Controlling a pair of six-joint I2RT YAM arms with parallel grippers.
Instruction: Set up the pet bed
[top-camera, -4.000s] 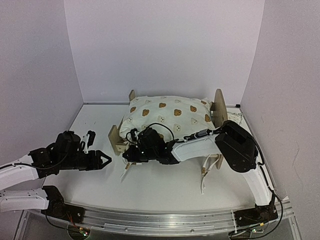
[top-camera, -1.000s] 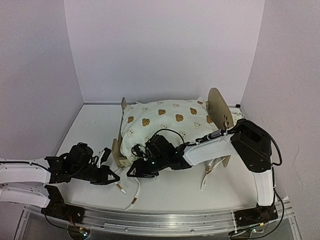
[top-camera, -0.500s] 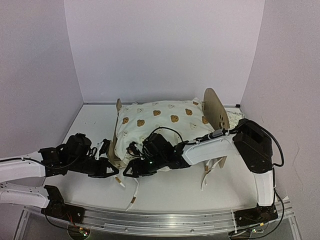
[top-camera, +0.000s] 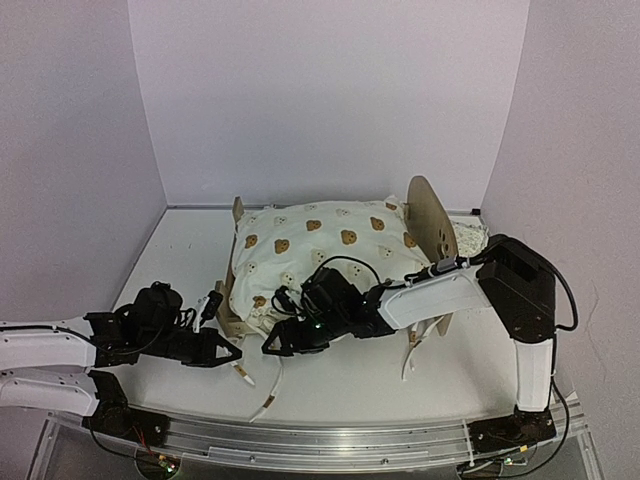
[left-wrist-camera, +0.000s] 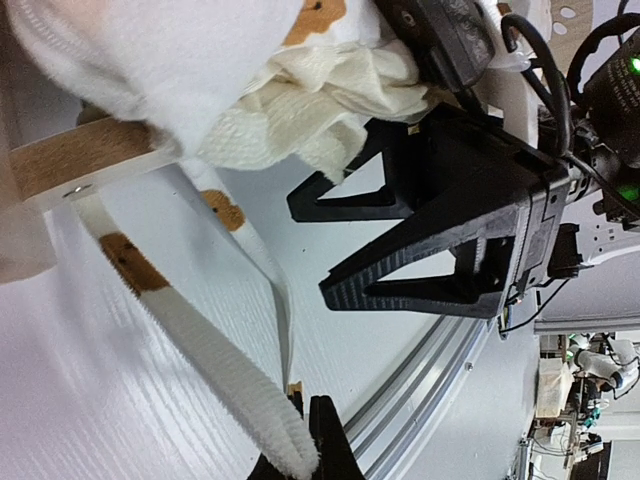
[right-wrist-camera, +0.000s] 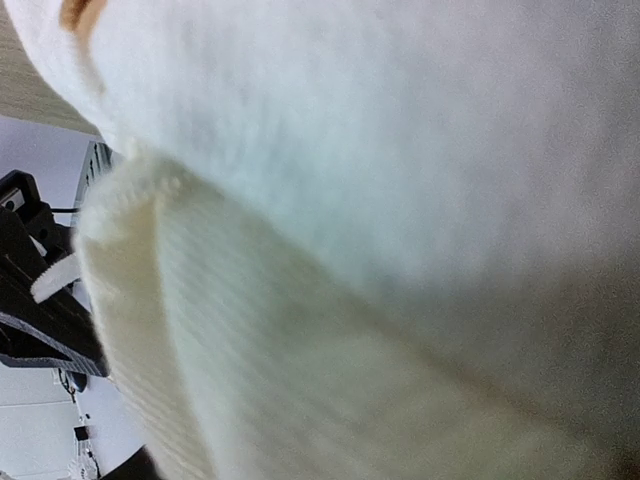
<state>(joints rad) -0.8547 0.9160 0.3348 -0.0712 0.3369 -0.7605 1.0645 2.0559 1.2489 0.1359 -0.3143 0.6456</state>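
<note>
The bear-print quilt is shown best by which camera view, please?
The top external view: the whole quilt, draped over the pet bed. The left wrist shows only a ruffled corner; the right wrist, a blurred close-up.

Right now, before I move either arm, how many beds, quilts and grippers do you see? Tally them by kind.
Plywood pet bed: 1
Bear-print quilt: 1
Grippers: 2 (left gripper, right gripper)
Total: 4
</note>
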